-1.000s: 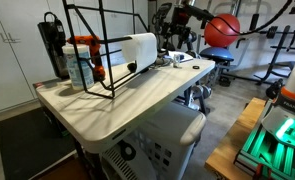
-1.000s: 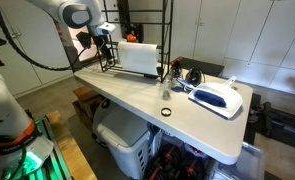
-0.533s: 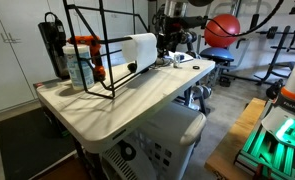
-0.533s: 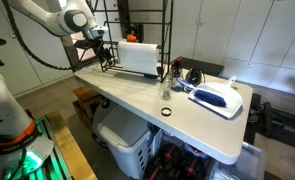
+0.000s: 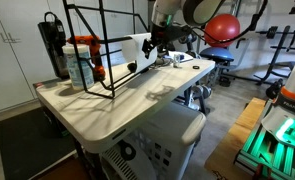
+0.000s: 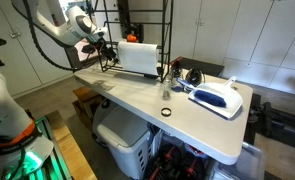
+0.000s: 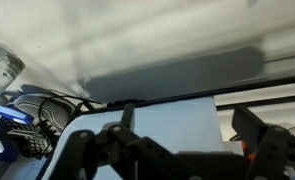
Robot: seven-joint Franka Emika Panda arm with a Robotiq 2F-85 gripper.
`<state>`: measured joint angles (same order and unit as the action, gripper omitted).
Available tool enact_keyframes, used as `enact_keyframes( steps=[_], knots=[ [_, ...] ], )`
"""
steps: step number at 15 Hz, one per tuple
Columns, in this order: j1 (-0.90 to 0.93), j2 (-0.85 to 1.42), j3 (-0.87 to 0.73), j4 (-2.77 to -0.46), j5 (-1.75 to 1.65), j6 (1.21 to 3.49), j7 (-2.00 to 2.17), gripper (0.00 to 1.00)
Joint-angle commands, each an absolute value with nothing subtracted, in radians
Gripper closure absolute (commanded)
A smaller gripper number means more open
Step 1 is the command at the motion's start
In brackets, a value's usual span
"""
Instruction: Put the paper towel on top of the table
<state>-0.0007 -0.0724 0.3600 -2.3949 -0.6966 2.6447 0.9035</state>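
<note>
The paper towel (image 6: 139,58) lies on its side inside the black wire rack (image 5: 99,50), which stands along the counter's (image 5: 137,95) far edge. It sits at the rack's end nearer the middle of that edge, away from the corner with the bottles (image 5: 82,68). The pincer (image 7: 187,118) hangs just beside the roll's end, fingers (image 7: 126,112) spread wide, gripping nothing.

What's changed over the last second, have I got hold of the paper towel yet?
Not yet. The gripper has moved in toward the end of the paper towel. Its jaws stand open in the wrist view, holding nothing. The paper towel and everything else on the table stayed where they were.
</note>
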Motion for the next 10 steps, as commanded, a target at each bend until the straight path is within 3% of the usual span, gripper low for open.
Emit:
enact_keyframes(
  steps=[1, 10],
  knots=[
    [-0.003, -0.060, 0.359, -2.387, -0.712, 2.645, 0.922, 0.00],
    [-0.018, 0.020, 0.361, -2.327, -0.867, 2.662, 1.021, 0.00]
  ],
)
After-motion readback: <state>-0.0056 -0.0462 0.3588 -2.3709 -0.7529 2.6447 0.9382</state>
